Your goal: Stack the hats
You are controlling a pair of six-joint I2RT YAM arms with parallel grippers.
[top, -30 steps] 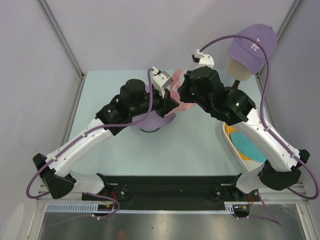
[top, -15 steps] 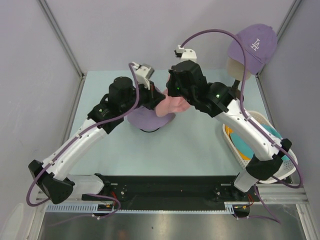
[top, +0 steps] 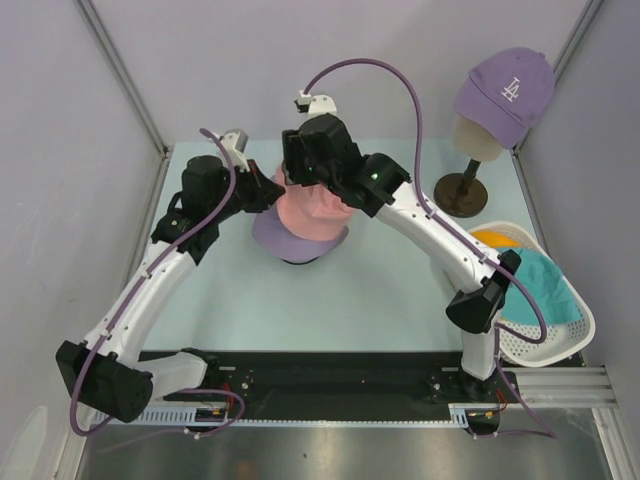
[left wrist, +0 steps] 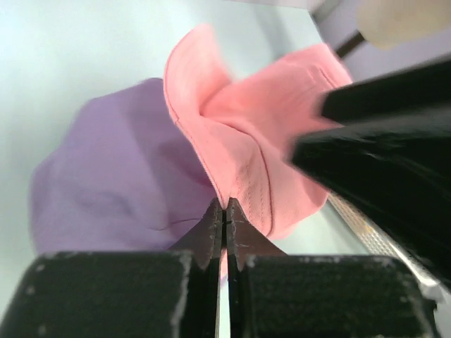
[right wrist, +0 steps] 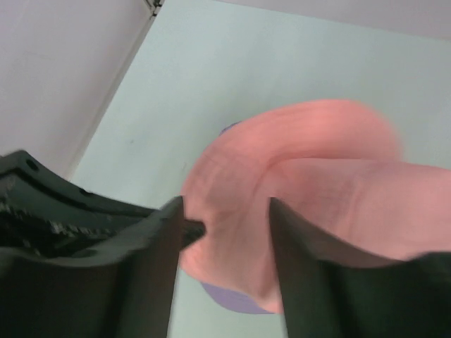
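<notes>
The pink hat [top: 315, 212] lies crumpled on top of the lavender hat [top: 288, 242] at the table's middle rear. My left gripper [top: 271, 190] is shut on the pink hat's brim [left wrist: 232, 176], with the lavender hat [left wrist: 106, 176] below it. My right gripper [top: 299, 184] hangs open just over the pink hat [right wrist: 310, 176], its fingers [right wrist: 168, 239] apart with pink fabric behind the gap. A sliver of the lavender hat [right wrist: 236, 299] shows beneath. The teal hat [top: 532, 282] and the orange hat [top: 494, 239] lie in the basket.
A white mesh basket [top: 555, 338] stands at the right edge. A beige mannequin head wearing a purple baseball cap [top: 505, 88] stands on a dark stand [top: 461, 194] at the back right. Grey walls close in the table.
Both arms carried the pink hat leftward and down onto the lavender hat. The right gripper opened and let go of it; the left stays shut on the brim.
</notes>
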